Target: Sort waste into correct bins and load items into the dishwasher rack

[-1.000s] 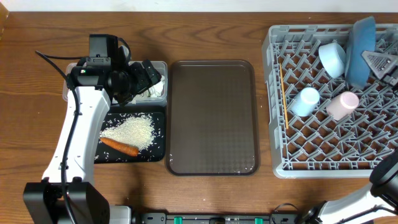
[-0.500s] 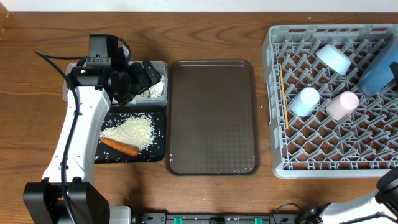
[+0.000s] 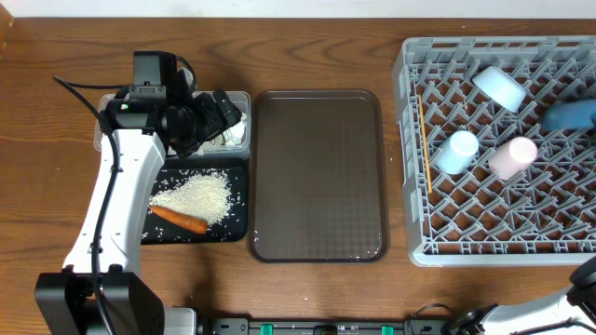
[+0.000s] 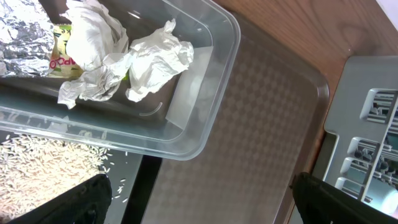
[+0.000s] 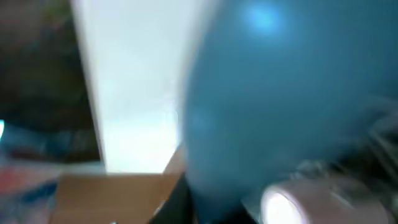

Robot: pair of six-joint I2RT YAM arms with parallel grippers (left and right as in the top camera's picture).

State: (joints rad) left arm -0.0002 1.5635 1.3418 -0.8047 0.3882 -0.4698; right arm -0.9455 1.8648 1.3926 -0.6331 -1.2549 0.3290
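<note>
**Entry: sorting and loading, late stage**

Landmark: brown serving tray [image 3: 317,177], mid-desk, bare.

Waste, left of the serving tray:
- Clear tub [image 4: 199,93], touching the tray's far-left side. Holds crumpled white tissue wads [image 4: 155,59] and a crumpled foil wrapper [image 4: 25,31], with a scrap of printed packaging between them.
- Black tray [image 3: 239,225], just beside the serving tray's near-left side. Holds a heap of loose rice grains [image 3: 196,195] and a small carrot [image 3: 179,220], with a few stray grains around the heap.
- Judged sorted: no waste seen on the serving tray or on the bare desk.

Items, right of the serving tray:
- Grey dishwasher rack [image 3: 484,237], near the tray but apart from it.
- Inside: wooden chopsticks [image 3: 424,144] along the side nearest the tray; light-blue cup [image 3: 456,152] and pale-pink cup [image 3: 513,157] side by side; white bowl [image 3: 499,87] beyond them.
- Dark-blue plate [image 3: 570,115], blurred, at the rack's side farthest from the tray. Cannot tell whether seated among the pegs or gripped.

Hands:
- Left hand [image 4: 208,202]: wide open, empty, above the seam between tub and serving tray.
- Right hand: nearly closed; whether starting to open not made out. Wrist view is a blur filled by the plate.

Left to do, by judgement: settle and release the plate.

Surface: brown wooden desk [image 3: 56,56], grain visible. Room: only a pale strip past the far edge.
</note>
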